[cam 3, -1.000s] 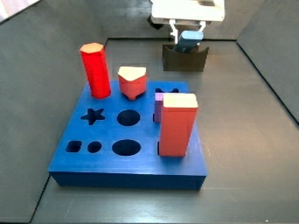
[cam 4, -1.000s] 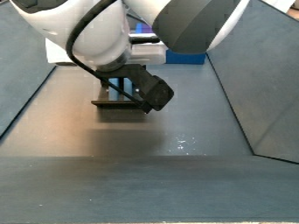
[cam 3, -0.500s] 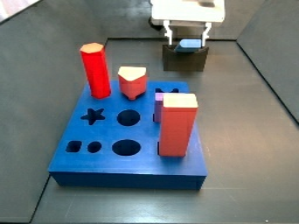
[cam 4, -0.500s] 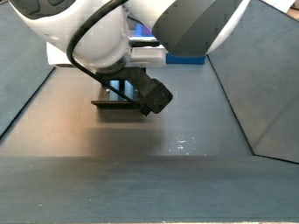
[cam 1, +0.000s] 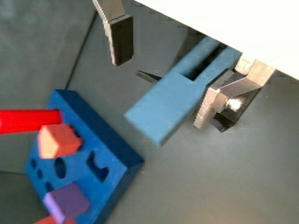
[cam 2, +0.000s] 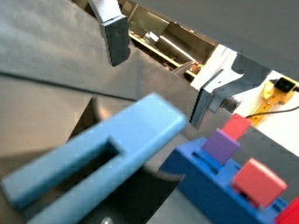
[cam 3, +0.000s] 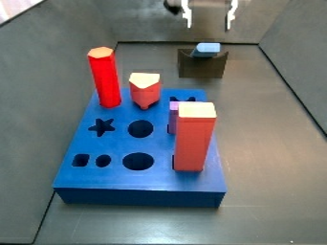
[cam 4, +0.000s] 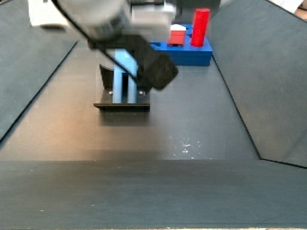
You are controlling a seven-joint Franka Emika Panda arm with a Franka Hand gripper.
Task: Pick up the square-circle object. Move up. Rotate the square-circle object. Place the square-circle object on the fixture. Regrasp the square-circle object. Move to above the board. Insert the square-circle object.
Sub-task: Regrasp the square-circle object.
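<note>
Side view: gripper [cam 3: 208, 13] has lifted clear of the peg [cam 3: 206, 48], jaws wide and empty. Peg left lying across the fixture [cam 3: 202, 64]; placement looks done, regrasp next.

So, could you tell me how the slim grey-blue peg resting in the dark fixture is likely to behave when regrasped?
The grey-blue peg looks rigid. Flat sides suggest a steady grip; it could tip in the fixture. The open gripper is above.

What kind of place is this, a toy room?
Probably a robot test bench: a dark walled table, a blue board with shaped holes, and the open gripper above a peg resting on the fixture.
</note>
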